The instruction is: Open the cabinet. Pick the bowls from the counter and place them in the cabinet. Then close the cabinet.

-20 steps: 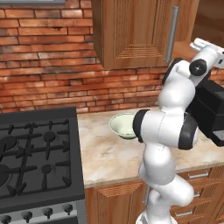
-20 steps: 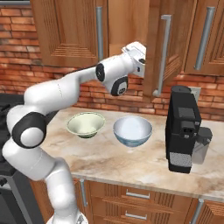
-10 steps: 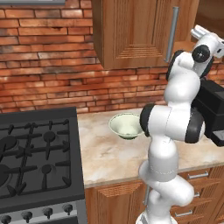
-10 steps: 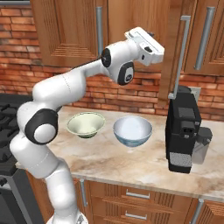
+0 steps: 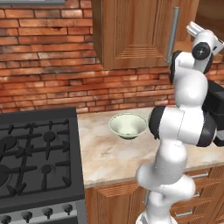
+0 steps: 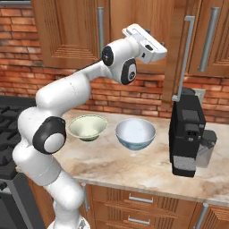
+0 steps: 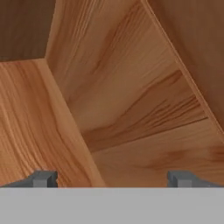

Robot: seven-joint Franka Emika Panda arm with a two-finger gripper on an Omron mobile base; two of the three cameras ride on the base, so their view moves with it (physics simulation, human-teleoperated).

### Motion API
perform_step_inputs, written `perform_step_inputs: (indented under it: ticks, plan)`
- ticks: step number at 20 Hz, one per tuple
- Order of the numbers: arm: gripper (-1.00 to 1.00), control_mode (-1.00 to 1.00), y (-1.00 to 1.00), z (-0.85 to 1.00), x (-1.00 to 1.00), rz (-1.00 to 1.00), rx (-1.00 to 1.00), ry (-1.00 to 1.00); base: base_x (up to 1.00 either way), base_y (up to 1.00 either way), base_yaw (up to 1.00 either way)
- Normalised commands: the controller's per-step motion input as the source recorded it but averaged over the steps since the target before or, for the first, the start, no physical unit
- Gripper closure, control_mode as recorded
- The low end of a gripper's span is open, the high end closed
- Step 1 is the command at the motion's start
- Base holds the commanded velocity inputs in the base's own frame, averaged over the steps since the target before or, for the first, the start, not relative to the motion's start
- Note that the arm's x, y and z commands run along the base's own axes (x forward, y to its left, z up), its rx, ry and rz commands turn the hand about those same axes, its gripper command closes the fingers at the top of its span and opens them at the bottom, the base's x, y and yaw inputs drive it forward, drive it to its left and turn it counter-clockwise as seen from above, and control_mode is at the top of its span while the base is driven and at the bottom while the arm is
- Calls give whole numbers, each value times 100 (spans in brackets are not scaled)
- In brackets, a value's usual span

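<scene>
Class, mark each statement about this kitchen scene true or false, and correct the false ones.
1. Both bowls sit on the counter. True.
2. The green bowl is inside the cabinet. False: it is on the counter beside the blue bowl.
3. One cabinet door is swung open. True.
4. The gripper holds a bowl. False: its fingers are apart with nothing between them.
5. The blue bowl sits on the stove. False: it is on the counter.

Cabinet (image 6: 179, 49) door ajar; bowls (image 6: 87, 127) (image 6: 135, 133) on counter (image 6: 147, 167)

White arm reaching up high, elbow bending, wrist tilting upward; gripper (image 7: 112, 180) holding nothing, fingertips (image 7: 43, 178) standing wide apart.
</scene>
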Motion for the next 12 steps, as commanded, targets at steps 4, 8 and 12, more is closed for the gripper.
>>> perform_step_inputs:
  ticks: [4,8,12]
  plan:
    - [-100,-100,1,34,-100,8,-1,0,0,0,0]
    - [-100,-100,18,49,-99,8,0,10,0,0,0]
    - [-100,-100,68,69,-92,21,-1,35,0,0,0]
